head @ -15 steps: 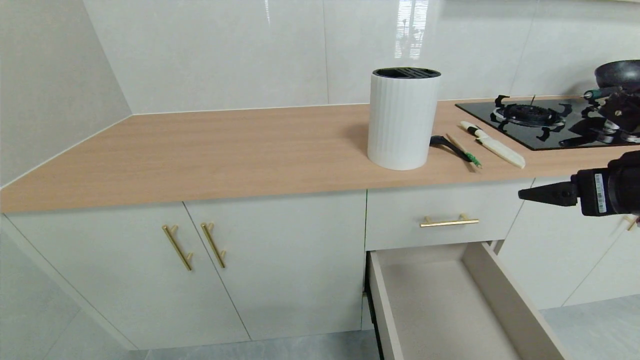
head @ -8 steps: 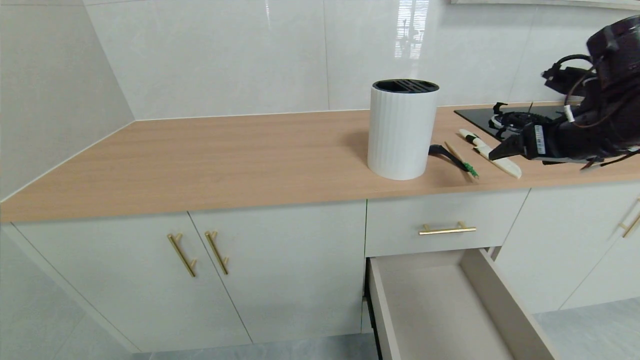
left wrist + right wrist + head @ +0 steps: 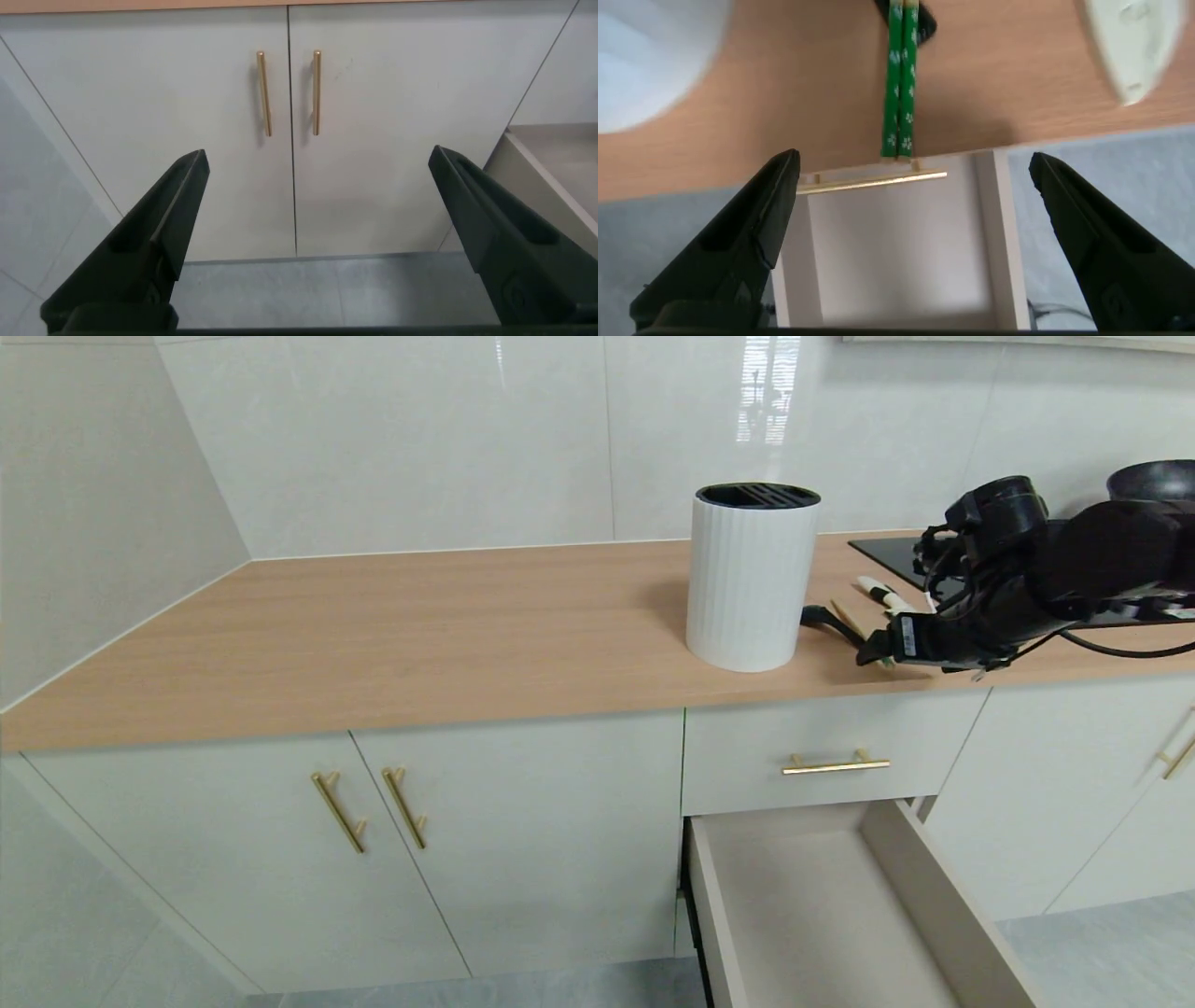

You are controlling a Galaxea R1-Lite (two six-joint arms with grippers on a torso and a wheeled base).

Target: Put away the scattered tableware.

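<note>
The right gripper [image 3: 868,653] hangs low over the front edge of the light brown wooden countertop [image 3: 420,625], just to the right of the tall white ribbed cylindrical holder with a black slotted top [image 3: 752,583]. Its two black fingers [image 3: 738,252] stand wide apart and they hold nothing. In the right wrist view, the pair of chopsticks with green patterned ends [image 3: 899,79] lies on the wood just ahead of the open fingers. The two sticks lie side by side and touch each other, and their green ends come close to the counter edge. Their far ends cross a black plastic utensil [image 3: 826,619], which lies beside the foot of the holder. To the right of the chopsticks lies a knife with a cream-white blade [image 3: 1130,42], apart from them, near the black glass hob [image 3: 887,553].

Under the counter edge there is a shut drawer with a thin gold handle [image 3: 836,763], and below it a deep pale drawer [image 3: 934,896] is pulled out.

The left gripper [image 3: 315,157] is low in front of two white cupboard doors with gold bar handles [image 3: 264,93]. Its fingers are also spread wide and there is nothing between them
</note>
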